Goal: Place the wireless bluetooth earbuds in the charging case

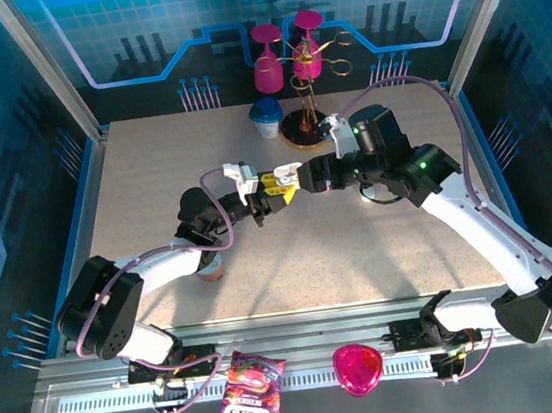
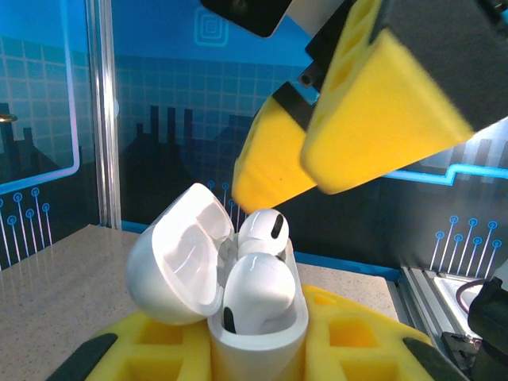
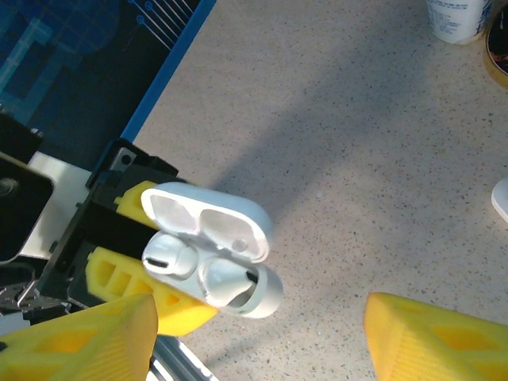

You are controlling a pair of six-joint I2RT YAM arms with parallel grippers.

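Gripping the charging case (image 2: 255, 349) between its yellow fingers, the left gripper (image 1: 270, 189) holds it upright over the middle of the table (image 1: 152, 181), with the lid (image 2: 178, 262) swung open to one side. Two white earbuds (image 2: 255, 290) sit side by side in the case's wells. They look pushed in, though the near one stands a little proud and I cannot tell if it is fully seated. The right gripper (image 3: 258, 341) hangs just over the open case, its fingers spread wide apart and holding nothing. A blue-and-white cup (image 1: 267, 117) stands well behind, near the table's far edge.
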